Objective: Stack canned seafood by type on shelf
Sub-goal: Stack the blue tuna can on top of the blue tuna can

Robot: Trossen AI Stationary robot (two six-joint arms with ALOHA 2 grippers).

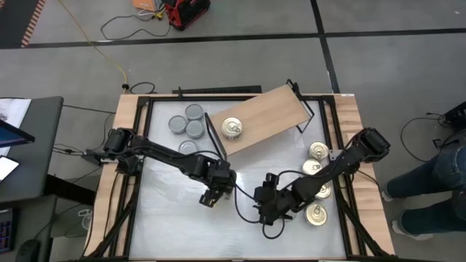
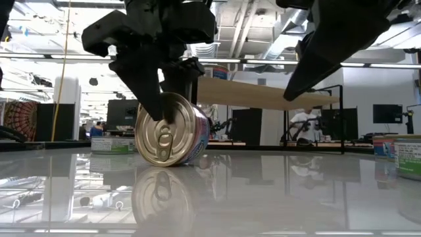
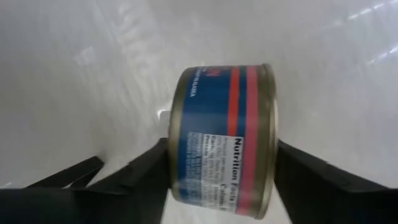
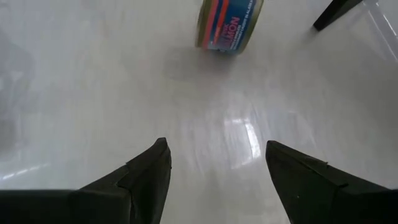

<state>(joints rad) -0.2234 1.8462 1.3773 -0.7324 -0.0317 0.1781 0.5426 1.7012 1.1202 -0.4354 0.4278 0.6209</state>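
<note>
Your left claw (image 3: 221,171) pinches a blue salmon tin (image 3: 224,140) standing on edge; your right claw (image 4: 214,165) beside it gapes, holding nothing.

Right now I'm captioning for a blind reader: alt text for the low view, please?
A tin stands on its edge on the white tabletop, gold pull-tab lid facing the camera, with the left pincer reaching down around it. The right pincer hangs above the table beside it, with the tan shelf behind.
</note>
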